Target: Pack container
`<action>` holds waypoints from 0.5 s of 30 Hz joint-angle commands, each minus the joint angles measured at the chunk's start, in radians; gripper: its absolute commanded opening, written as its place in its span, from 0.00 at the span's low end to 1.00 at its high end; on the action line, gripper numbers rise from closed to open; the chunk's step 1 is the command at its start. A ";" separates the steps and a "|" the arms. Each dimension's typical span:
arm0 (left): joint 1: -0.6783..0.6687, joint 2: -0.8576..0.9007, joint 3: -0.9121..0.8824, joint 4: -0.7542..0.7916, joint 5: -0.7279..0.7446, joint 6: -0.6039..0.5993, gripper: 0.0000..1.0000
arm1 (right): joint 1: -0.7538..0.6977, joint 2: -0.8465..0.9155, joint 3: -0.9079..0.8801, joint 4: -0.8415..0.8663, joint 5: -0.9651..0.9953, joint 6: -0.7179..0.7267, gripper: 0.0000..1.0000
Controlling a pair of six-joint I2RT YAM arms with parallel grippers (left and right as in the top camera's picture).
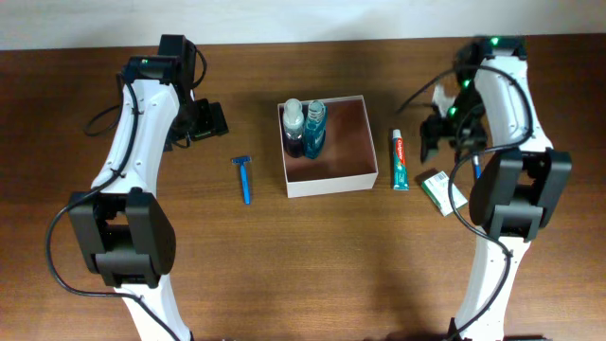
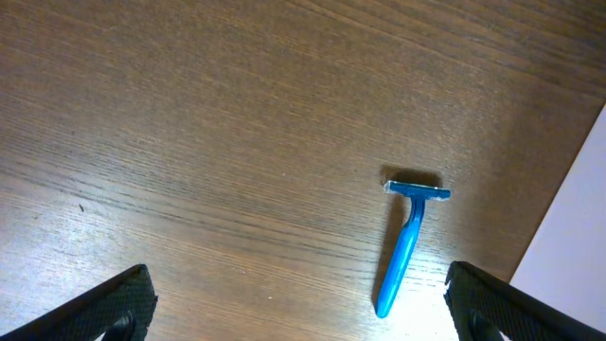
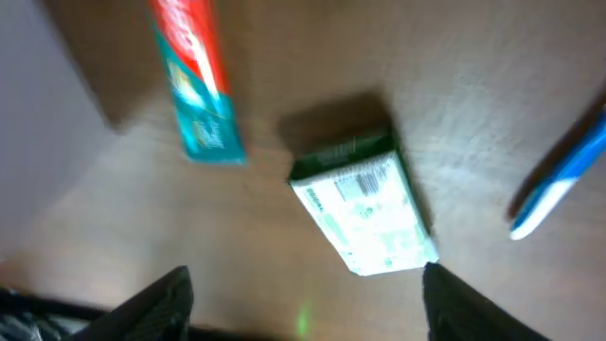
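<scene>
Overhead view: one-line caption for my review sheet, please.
Open box holding two bottles, razor beside the left gripper, toothpaste and carton beside the right gripper.

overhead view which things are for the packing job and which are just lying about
For the job: container, two bottles already inside it, razor, toothpaste, small carton, probably the blue-and-white stick.
Just there: table, arm cables.
</scene>
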 commanded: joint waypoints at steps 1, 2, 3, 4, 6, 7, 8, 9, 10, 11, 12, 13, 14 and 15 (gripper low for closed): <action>0.000 -0.014 -0.003 0.002 -0.011 -0.006 0.99 | 0.000 -0.042 -0.140 -0.005 0.069 0.011 0.78; 0.000 -0.014 -0.003 0.002 -0.011 -0.006 0.99 | 0.000 -0.045 -0.173 -0.005 0.067 0.023 0.79; 0.000 -0.014 -0.003 0.002 -0.011 -0.006 0.99 | 0.000 -0.046 -0.196 -0.005 0.068 0.029 0.80; 0.000 -0.014 -0.003 0.002 -0.011 -0.006 0.99 | 0.000 -0.047 -0.214 -0.005 0.068 0.029 0.81; 0.000 -0.014 -0.003 0.002 -0.011 -0.006 0.99 | 0.000 -0.047 -0.224 -0.005 0.068 0.029 0.82; 0.000 -0.014 -0.003 0.002 -0.011 -0.006 0.99 | 0.000 -0.047 -0.223 -0.005 0.068 0.029 0.83; 0.000 -0.014 -0.003 0.002 -0.011 -0.006 0.99 | 0.000 -0.047 -0.223 -0.005 0.068 0.029 0.83; 0.000 -0.014 -0.003 0.002 -0.011 -0.006 0.99 | 0.000 -0.048 -0.223 -0.005 0.068 0.029 0.83; 0.000 -0.014 -0.003 0.002 -0.011 -0.006 0.99 | 0.000 -0.048 -0.224 -0.005 0.068 0.028 0.84; 0.000 -0.014 -0.003 0.002 -0.011 -0.006 0.99 | 0.000 -0.048 -0.224 -0.005 0.069 0.028 0.84; 0.000 -0.014 -0.003 0.002 -0.011 -0.006 0.99 | 0.000 -0.048 -0.225 -0.005 0.072 0.028 0.84; 0.000 -0.014 -0.003 0.002 -0.011 -0.006 0.99 | 0.000 -0.048 -0.225 -0.005 0.072 0.028 0.84; 0.000 -0.014 -0.003 0.002 -0.011 -0.006 0.99 | 0.000 -0.048 -0.225 -0.005 0.072 0.028 0.84; 0.000 -0.014 -0.003 0.002 -0.011 -0.006 0.99 | 0.000 -0.048 -0.225 -0.005 0.074 0.028 0.85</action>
